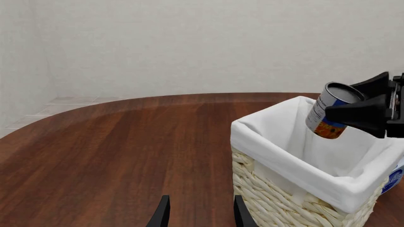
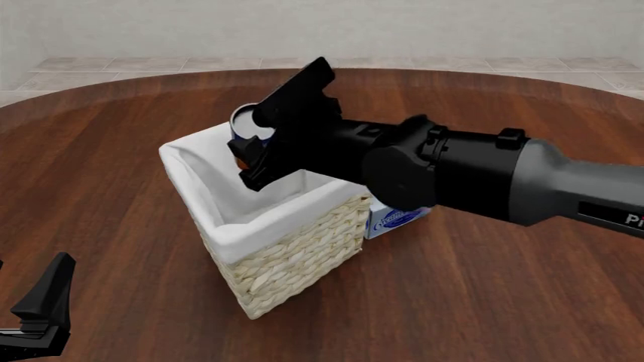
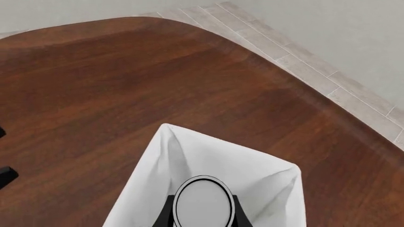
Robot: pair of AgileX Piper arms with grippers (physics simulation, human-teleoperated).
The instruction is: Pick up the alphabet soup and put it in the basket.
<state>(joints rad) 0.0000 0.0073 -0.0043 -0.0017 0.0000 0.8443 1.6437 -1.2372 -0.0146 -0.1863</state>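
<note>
Wicker basket (image 2: 292,256): sitting upright on the wooden table (image 2: 483,302), white lining folded over the rim, nothing visible inside it as far as I can tell.
Soup: the alphabet soup (image 1: 330,111) is hanging tilted in the air right over the basket's open mouth, clear of the lining, lid end showing in the right wrist view.
Right gripper (image 1: 363,111): jaws are clamping on the can from both sides, so it's carrying the load.
Left gripper (image 1: 200,213): idling low near the table, jaws apart, holding nothing.
Done: pickup and carry, I'd say.
Left to do: probably just lowering a bit and letting go.
Also there: blue-and-white box (image 2: 400,219) peeking out just behind the basket.
</note>
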